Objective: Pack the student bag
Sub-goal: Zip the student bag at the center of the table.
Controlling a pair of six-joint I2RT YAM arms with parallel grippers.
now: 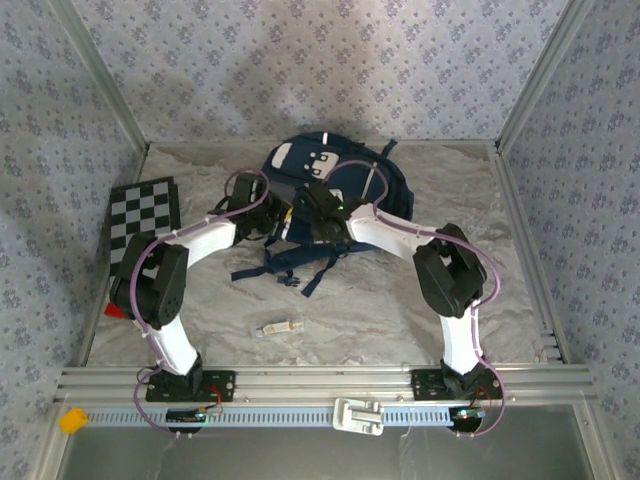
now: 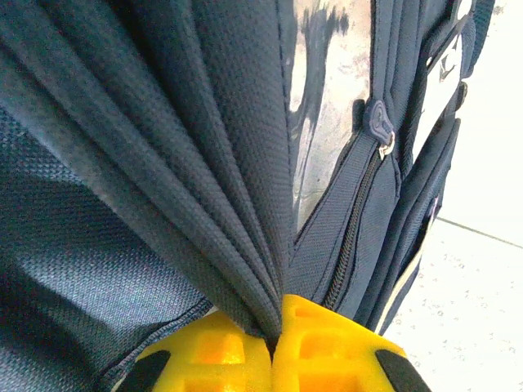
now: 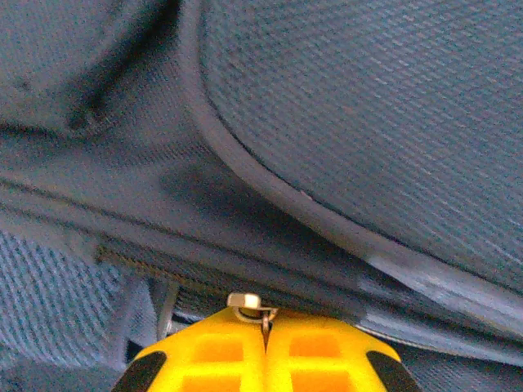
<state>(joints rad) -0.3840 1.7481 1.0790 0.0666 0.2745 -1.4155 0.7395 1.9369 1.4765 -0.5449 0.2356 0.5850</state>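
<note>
The student bag (image 1: 335,180), navy blue with a white patch, lies at the back middle of the table. My left gripper (image 1: 272,222) reaches it from the left. In the left wrist view it (image 2: 274,335) is shut on a gathered fold of the bag's fabric (image 2: 237,245), beside a zipper track (image 2: 353,237). My right gripper (image 1: 318,215) comes in from the right against the bag's near side. In the right wrist view it (image 3: 265,327) is shut on the metal zipper pull (image 3: 249,304) of the student bag (image 3: 343,147).
A checkerboard panel (image 1: 143,210) lies at the left. A small clear packet (image 1: 278,327) rests on the table (image 1: 380,320) in front of the bag. The bag's dark straps (image 1: 300,268) trail toward the near side. A red item (image 1: 113,311) sits at the left edge.
</note>
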